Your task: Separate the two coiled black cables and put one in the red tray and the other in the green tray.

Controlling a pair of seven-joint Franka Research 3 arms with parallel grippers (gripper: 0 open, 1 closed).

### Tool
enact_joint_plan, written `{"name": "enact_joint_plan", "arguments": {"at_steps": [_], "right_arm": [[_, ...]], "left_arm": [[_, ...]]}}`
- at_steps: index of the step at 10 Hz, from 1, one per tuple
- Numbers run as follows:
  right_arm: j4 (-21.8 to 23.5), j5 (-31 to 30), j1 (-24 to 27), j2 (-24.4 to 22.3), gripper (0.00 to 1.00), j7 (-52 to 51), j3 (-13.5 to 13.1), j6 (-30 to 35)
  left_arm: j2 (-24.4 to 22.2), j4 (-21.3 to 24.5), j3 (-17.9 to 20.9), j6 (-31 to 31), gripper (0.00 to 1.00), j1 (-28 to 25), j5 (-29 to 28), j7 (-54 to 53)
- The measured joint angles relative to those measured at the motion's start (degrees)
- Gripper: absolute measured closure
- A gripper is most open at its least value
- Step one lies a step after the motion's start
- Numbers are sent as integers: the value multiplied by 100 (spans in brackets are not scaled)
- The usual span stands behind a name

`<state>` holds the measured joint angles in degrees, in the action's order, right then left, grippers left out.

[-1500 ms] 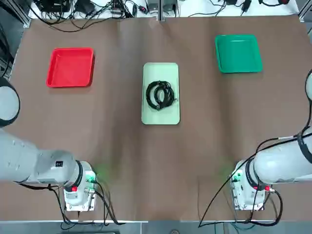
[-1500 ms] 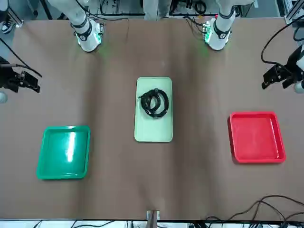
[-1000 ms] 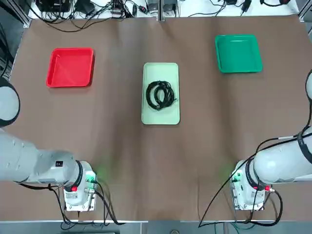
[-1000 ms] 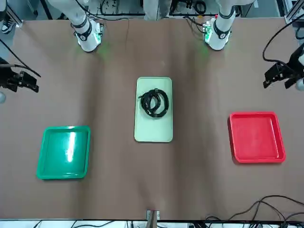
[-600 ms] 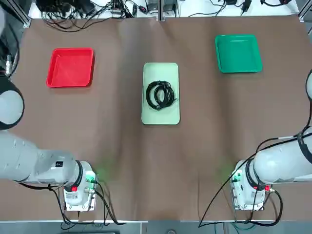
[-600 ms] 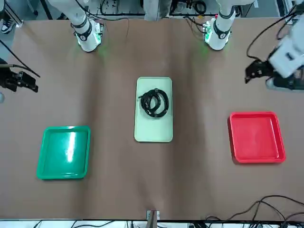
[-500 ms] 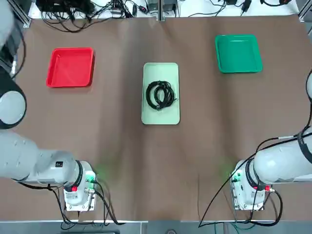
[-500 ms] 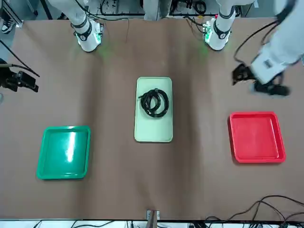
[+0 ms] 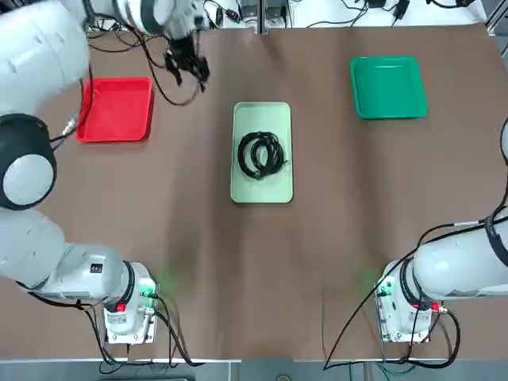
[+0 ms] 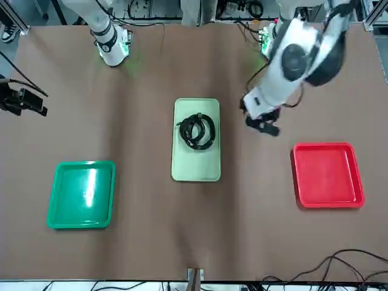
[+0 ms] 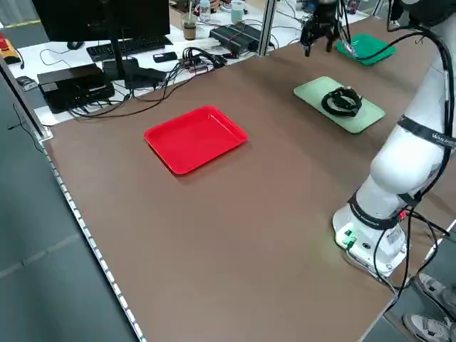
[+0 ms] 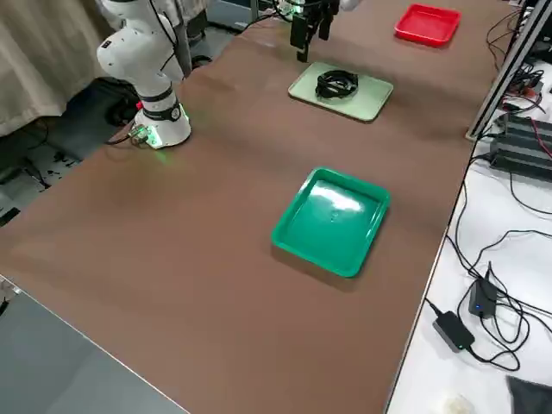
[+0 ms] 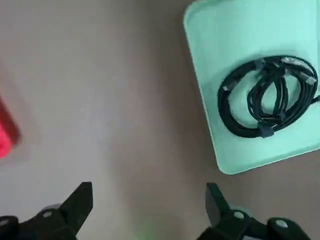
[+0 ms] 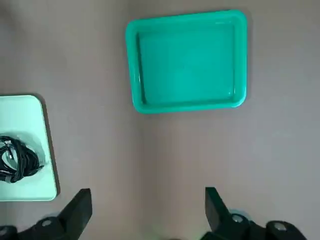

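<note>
— Left gripper point(image 9: 187, 65): fingers spread, empty, raised between red tray point(image 9: 116, 109) and pale tray point(image 9: 262, 186); presumably placed for reaching in.
— Right gripper point(image 10: 24, 102): wide open, parked aside.
— Two coiled black cables point(image 9: 260, 154): tangled together on pale tray. Green tray point(image 9: 388, 87): bare.

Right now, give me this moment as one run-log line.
left gripper: open, between red tray and mint tray | cables: untouched | right gripper: open

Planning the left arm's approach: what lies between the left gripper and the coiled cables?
Only bare brown table in the top view: left gripper hovers open, short of the pale tray holding the coiled cables.
</note>
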<state>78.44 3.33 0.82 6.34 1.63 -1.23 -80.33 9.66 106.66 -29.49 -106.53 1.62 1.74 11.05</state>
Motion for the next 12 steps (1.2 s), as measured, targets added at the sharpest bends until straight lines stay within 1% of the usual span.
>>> {"name": "enact_joint_plan", "arguments": {"at_steps": [1,3,4,5,8,12], "right_arm": [[1,1,0,-31,1,0,0,26],[25,2,0,-37,1,0,2,27],[48,30,-2,-35,0,0,6,27],[93,213,-3,-20,1,1,10,28],[318,937,6,271,1,-1,8,11],[705,2366,-30,1076,1,-65,32,-34]], "left_arm": [[323,79,-157,-247,0,34,0,81],[983,91,-223,-871,0,265,-74,481],[1291,91,-229,-1210,0,416,-328,817],[1583,87,-235,-1475,0,575,-636,1114],[2225,57,-237,-2199,0,887,-1092,1364],[2786,26,-234,-2667,1,1026,-1636,1612]]}}
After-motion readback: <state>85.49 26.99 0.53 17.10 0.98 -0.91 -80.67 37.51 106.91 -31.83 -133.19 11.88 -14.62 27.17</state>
